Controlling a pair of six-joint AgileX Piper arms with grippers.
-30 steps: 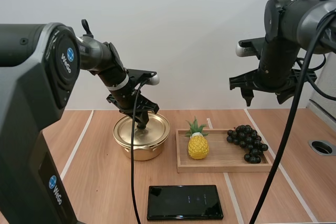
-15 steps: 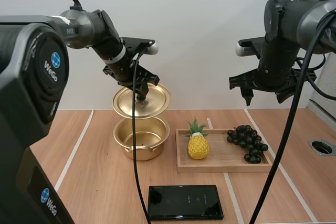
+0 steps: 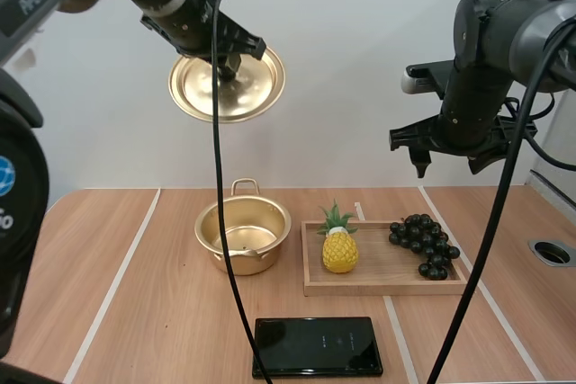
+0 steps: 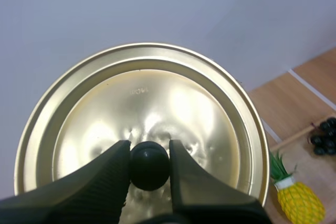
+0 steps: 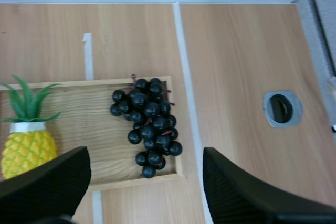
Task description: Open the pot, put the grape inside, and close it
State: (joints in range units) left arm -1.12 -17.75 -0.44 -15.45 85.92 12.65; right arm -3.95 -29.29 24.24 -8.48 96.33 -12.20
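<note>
While the lid (image 3: 227, 87) is held high above the table (image 3: 153, 312), well apart from the pot (image 3: 243, 238), its black knob (image 4: 149, 165) is seen in the left wrist view to be pinched between the two fingers of the left gripper (image 4: 149, 153), which are pressed against it from either side. The lid is tilted, so that its knobbed golden face is turned toward the high view. The pot is set upright on the table with its golden inside exposed and one handle at its far rim. Just to the right of the pot a wooden tray (image 3: 382, 276) is placed, and the bunch of grapes (image 3: 425, 245) is laid at the tray's right end, touching the wood. A toy pineapple (image 3: 339, 245) is stood at the tray's left end, nearer the pot and apart from the grapes. The right gripper (image 3: 453, 161) is held in the air over the right part of the tray, its fingers spread wide with nothing between them; in the right wrist view the grapes are seen below, between the two fingers. A black phone (image 3: 317, 346) is laid flat near the table's front edge, before the pot and tray. A round, metal-ringed hole (image 5: 282, 108) is set in the table to the right of the tray.
</note>
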